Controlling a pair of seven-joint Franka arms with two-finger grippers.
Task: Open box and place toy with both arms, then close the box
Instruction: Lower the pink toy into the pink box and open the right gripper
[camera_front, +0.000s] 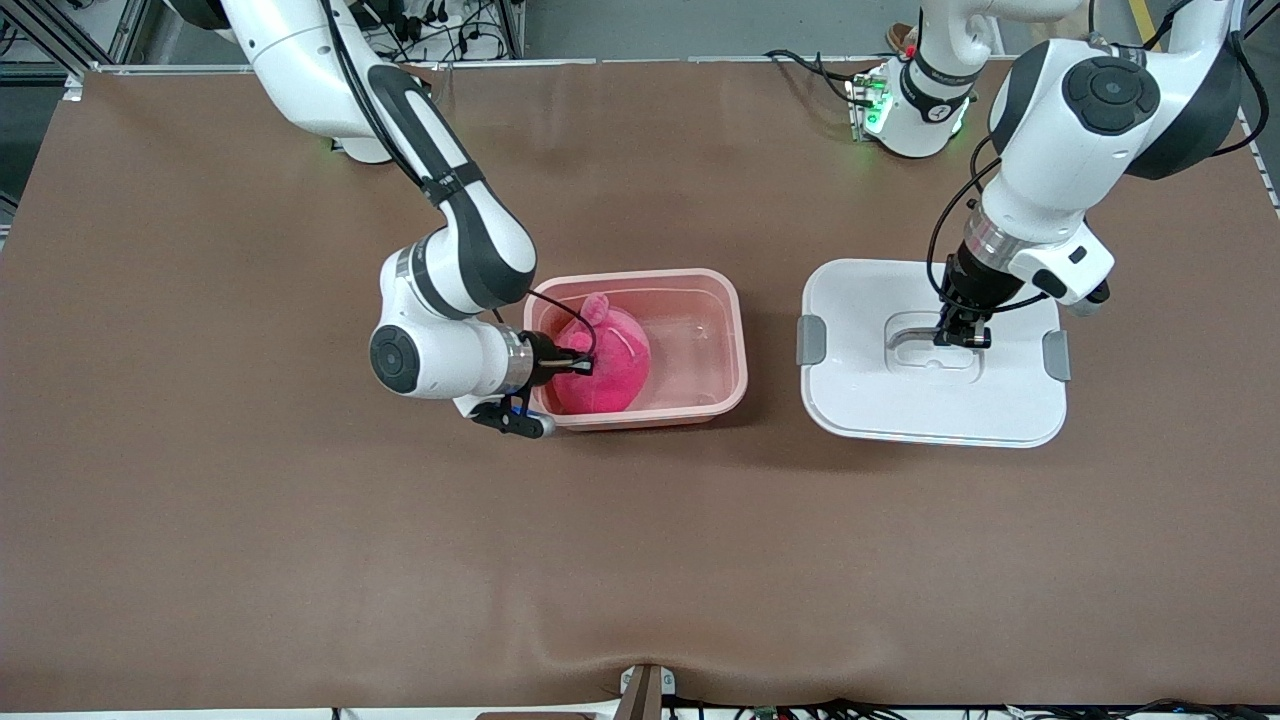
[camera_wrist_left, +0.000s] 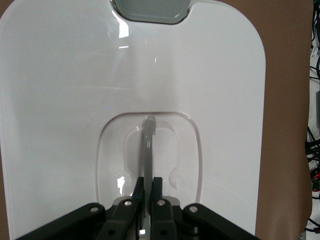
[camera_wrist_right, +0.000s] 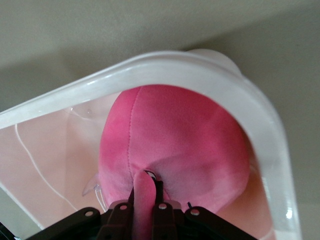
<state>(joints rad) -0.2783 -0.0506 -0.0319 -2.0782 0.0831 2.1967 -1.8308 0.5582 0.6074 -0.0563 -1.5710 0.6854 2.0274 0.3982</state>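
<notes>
Two arms are both busy on the brown table (camera_front: 200, 500) right now. The right gripper (camera_front: 578, 366) is reaching sideways into the box (camera_front: 738, 340), the pink tub sitting open toward the right arm's end of the table. Its jaws are pinching a little flap of the toy (camera_front: 610, 365), and in the right wrist view that flap is sandwiched tight between the fingers (camera_wrist_right: 159, 200). The toy, a hot-pink plush blob, is sitting inside the box at the end closest to the right arm, pushed up against that wall.

Meanwhile the lid (camera_front: 860, 400) is held up well above the table beside the box, toward the left arm's end, not touching it. Its grey clips (camera_front: 811, 340) are sticking out on both short sides. The left gripper (camera_front: 962, 338) is coming straight down into the lid's recessed middle, and its jaws are squeezing the clear handle (camera_wrist_left: 147, 150) there, clamped on it with basically no gap showing.
</notes>
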